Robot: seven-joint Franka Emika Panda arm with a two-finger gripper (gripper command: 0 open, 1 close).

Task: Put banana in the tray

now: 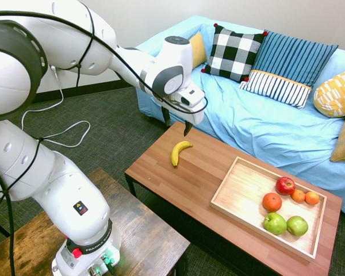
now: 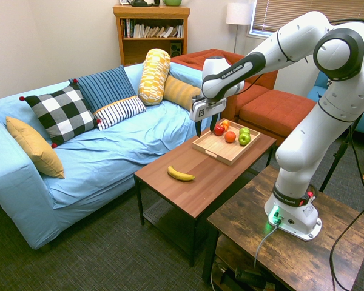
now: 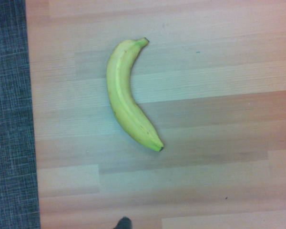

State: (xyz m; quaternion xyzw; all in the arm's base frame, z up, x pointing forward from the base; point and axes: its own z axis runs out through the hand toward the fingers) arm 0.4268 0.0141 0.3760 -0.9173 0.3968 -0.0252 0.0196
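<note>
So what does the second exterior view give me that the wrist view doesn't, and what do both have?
Only the second exterior view: the tray with its fruit, the open gripper, the sofa with its cushions, and the bookcase.

Only the wrist view: a straight-down close-up of the banana, clear enough to show its greenish ends and small dark specks.

Both: the banana lying on the wooden table, outside any grip, and some of the dark carpet.
</note>
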